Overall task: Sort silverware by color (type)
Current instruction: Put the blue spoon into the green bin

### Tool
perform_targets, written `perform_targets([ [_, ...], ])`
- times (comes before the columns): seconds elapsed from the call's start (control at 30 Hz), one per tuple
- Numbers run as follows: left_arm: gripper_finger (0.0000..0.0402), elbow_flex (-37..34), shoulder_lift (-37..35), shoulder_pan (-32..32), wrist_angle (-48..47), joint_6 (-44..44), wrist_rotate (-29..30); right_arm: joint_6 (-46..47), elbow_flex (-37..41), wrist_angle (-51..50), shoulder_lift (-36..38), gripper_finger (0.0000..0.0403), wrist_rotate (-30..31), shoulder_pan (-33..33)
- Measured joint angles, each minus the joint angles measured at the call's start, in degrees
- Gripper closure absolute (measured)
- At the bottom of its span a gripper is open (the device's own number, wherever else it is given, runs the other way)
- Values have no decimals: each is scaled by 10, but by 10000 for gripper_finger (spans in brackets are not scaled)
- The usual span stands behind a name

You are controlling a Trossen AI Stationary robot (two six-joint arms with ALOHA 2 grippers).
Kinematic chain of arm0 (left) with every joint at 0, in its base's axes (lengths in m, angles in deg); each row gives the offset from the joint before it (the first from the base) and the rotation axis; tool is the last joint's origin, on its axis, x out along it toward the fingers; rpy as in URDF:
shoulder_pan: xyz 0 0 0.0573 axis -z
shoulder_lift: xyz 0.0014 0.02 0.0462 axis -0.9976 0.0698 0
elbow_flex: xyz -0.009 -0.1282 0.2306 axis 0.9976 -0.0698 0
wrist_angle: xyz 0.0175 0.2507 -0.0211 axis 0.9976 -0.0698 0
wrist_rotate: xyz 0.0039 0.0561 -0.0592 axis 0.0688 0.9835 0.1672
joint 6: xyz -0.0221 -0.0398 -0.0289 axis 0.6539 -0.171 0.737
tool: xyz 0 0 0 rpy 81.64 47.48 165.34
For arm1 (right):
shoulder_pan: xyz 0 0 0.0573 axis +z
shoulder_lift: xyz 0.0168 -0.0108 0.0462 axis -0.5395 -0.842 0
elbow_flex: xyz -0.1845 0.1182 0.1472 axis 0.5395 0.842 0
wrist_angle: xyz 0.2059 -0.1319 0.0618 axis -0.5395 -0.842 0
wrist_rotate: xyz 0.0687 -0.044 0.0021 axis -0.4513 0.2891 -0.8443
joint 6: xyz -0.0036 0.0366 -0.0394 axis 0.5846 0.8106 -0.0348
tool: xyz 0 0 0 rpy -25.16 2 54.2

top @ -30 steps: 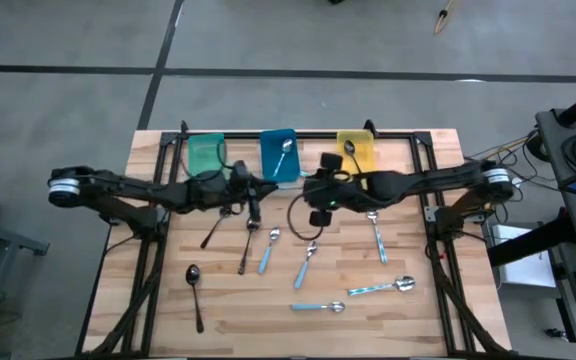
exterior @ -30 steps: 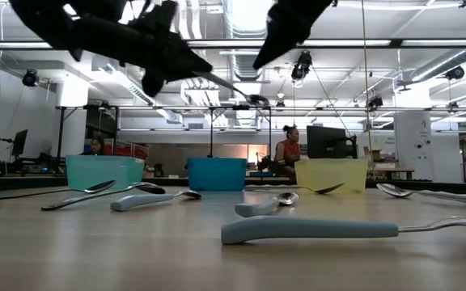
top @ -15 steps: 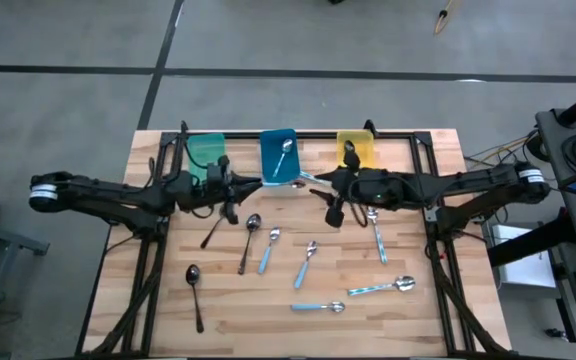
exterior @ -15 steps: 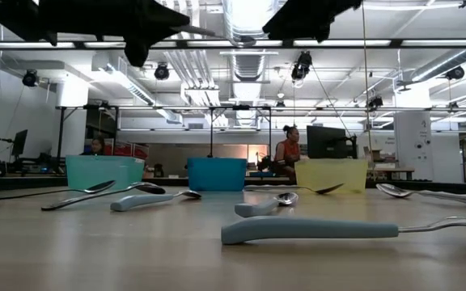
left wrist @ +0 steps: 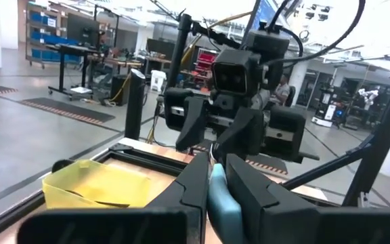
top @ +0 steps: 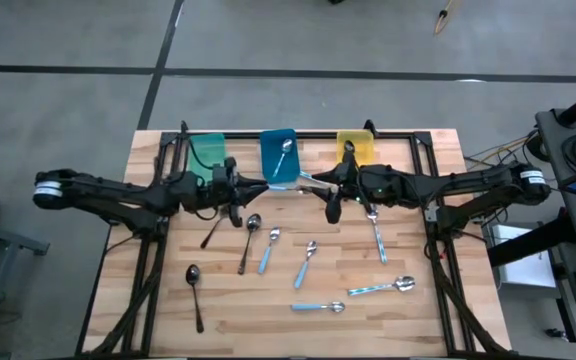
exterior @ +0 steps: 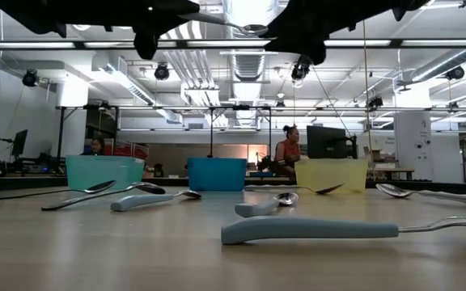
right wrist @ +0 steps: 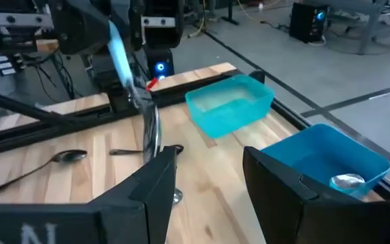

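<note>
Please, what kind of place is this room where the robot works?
Probably a robotics lab or industrial workshop: exposed ceiling ducts, storage racks with blue boxes, another robot rig standing far off, and a person at desks behind the wooden table.

Left gripper [top: 236, 192] clamped; right gripper [top: 334, 190] seemingly spread, facing it.

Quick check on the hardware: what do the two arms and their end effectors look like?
Both arms are dark, slim and jointed, each with a pale silver-white cylinder at the shoulder end. The left end effector and right end effector have two flat black fingers. A boxy black camera sits on each wrist. Black cable loops run along them.
</note>
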Motion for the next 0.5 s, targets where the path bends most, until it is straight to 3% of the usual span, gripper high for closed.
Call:
perform_targets([
  [0.27,381,4,1,0,-6,2,6,-9,-1,-23,30,239,31,1],
  [0.5,381,4,-11,-1,-10,2,10,-9,-1,-60,83,239,23,1],
])
